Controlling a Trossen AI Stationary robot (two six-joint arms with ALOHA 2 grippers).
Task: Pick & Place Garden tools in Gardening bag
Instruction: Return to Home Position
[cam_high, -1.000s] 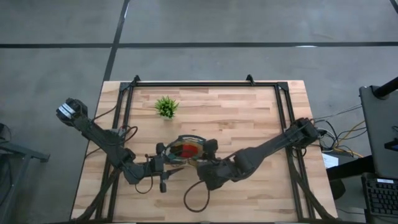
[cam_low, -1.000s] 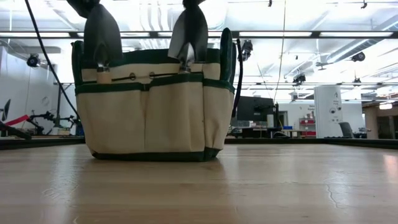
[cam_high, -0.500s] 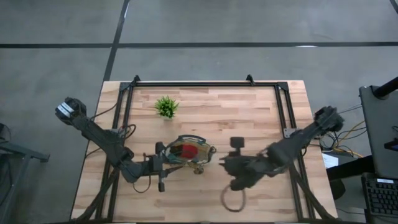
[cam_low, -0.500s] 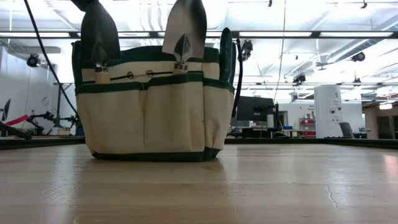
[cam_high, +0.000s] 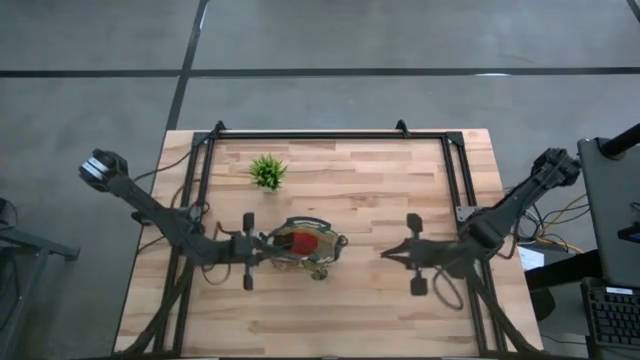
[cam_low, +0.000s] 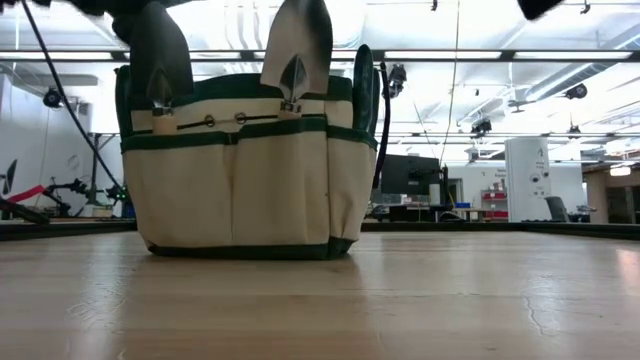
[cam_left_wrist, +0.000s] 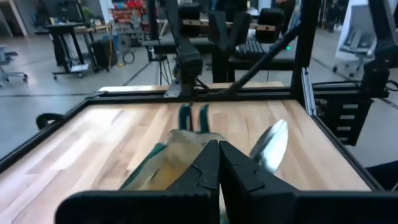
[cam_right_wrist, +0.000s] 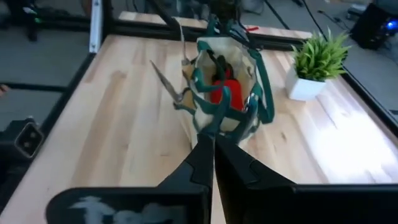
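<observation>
Right arm (cam_high: 492, 224) farther from canvas bag (cam_low: 240, 190)

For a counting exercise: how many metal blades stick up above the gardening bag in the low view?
2. The left blade stands over the left pocket of the gardening bag, the right blade over the next pocket. More may hide inside.

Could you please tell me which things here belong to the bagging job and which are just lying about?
Job: gardening bag; two trowels, blades up, in the bag; red-headed tool inside it; left gripper, shut, beside the bag; right gripper, shut, apart on its right.
Lying about: small potted plant.
</observation>
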